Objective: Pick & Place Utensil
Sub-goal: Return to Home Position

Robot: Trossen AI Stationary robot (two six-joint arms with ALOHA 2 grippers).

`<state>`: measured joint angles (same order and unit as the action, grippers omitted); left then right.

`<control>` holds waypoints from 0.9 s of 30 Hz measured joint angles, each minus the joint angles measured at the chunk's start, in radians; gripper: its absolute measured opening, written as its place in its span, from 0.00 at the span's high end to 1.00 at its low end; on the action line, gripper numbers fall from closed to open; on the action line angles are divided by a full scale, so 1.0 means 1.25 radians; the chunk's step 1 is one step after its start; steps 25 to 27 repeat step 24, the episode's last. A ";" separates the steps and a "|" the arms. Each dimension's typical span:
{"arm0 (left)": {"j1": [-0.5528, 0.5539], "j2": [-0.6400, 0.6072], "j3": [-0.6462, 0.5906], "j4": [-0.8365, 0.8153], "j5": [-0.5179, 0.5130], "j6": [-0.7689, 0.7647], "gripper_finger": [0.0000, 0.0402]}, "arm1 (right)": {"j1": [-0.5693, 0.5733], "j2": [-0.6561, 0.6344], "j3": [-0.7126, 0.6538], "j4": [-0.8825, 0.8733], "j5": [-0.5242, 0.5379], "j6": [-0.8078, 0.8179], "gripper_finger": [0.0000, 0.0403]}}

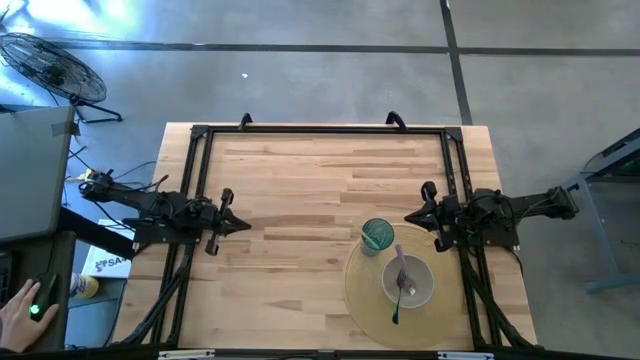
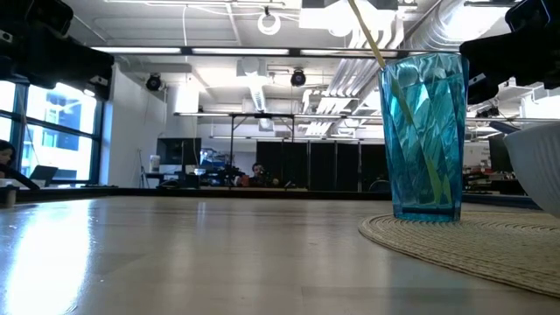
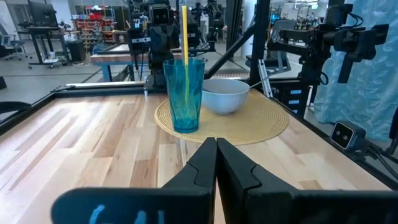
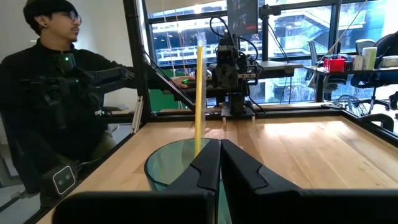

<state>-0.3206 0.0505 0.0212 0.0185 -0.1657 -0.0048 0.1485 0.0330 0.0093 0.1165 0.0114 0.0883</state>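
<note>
A white bowl (image 1: 410, 281) stands on a round woven placemat (image 1: 362, 300) at the table's right near part. A utensil (image 1: 400, 285) lies in the bowl, and its dark end (image 1: 396, 317) sticks out over the bowl's near rim. A teal cup (image 1: 377, 235) with a yellow straw (image 3: 185, 37) stands on the mat's far edge. My right gripper (image 1: 409, 218) is shut and hovers just right of the cup, pointing left. My left gripper (image 1: 243, 226) is shut too, at the table's left side, pointing right. The left wrist view shows the cup (image 3: 185, 93) and the bowl (image 3: 225, 94) well ahead of it.
A black frame (image 1: 320, 130) runs along the table's far and side edges. Bare wood lies between the two grippers. A person (image 4: 56, 93) stands beyond the table's left side, and a hand (image 1: 20, 312) rests near the left near corner, off the table.
</note>
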 joint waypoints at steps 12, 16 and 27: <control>0.000 0.000 0.000 -0.001 0.000 0.000 1.00 | 0.000 0.000 0.000 0.000 0.000 0.000 0.97; 0.000 0.000 0.000 -0.001 0.000 0.000 1.00 | 0.000 0.000 0.000 0.000 0.000 0.000 0.97; 0.000 0.000 0.000 -0.001 0.000 0.000 1.00 | 0.000 0.000 0.000 0.000 0.000 0.000 0.97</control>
